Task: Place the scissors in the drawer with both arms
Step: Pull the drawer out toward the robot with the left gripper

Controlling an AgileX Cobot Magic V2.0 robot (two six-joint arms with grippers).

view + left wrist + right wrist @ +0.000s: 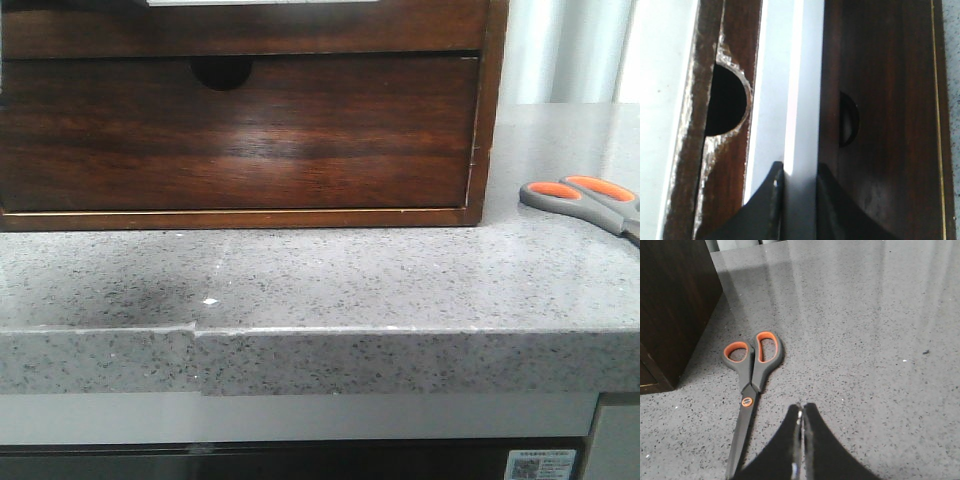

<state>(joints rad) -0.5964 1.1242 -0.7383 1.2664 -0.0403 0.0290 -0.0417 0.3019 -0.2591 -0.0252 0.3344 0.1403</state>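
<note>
The scissors lie flat on the speckled grey counter at about three o'clock from the dark wooden cabinet, blades closed. The right gripper hangs just beside them, fingers pressed together, holding nothing. The left gripper is clamped on a long pale strip in front of the drawer.
</note>
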